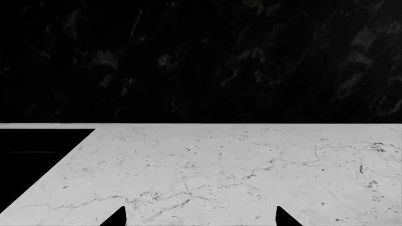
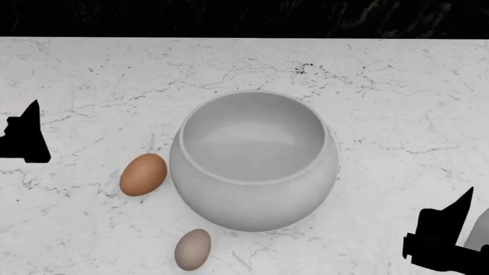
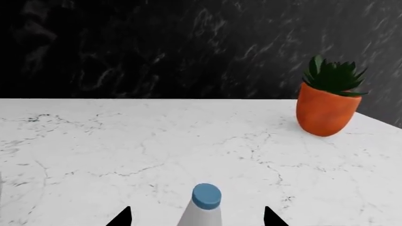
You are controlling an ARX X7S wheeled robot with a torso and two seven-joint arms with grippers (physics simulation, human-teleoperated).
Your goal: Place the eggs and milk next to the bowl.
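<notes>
The large grey-white bowl (image 2: 252, 166) stands mid-counter. The eggs lie close by its left side: the orange-brown egg (image 2: 143, 175) nearly touches the bowl's belly, and the grey-beige egg (image 2: 192, 249) sits just in front of it. The milk (image 3: 204, 207), a pale bottle with a blue cap, stands upright between the spread fingers of my right gripper (image 3: 197, 218), which is open and apart from the bottle. In the head view only a sliver of the milk (image 2: 481, 229) shows behind the right gripper (image 2: 450, 232). My left gripper (image 1: 201, 219) is open over bare marble, left of the eggs.
A green plant in an orange pot (image 3: 326, 106) stands on the counter far to the right. A dark marbled wall (image 2: 244, 17) closes the back of the white marble counter (image 2: 382, 86). The counter's left edge (image 1: 56, 165) shows in the left wrist view.
</notes>
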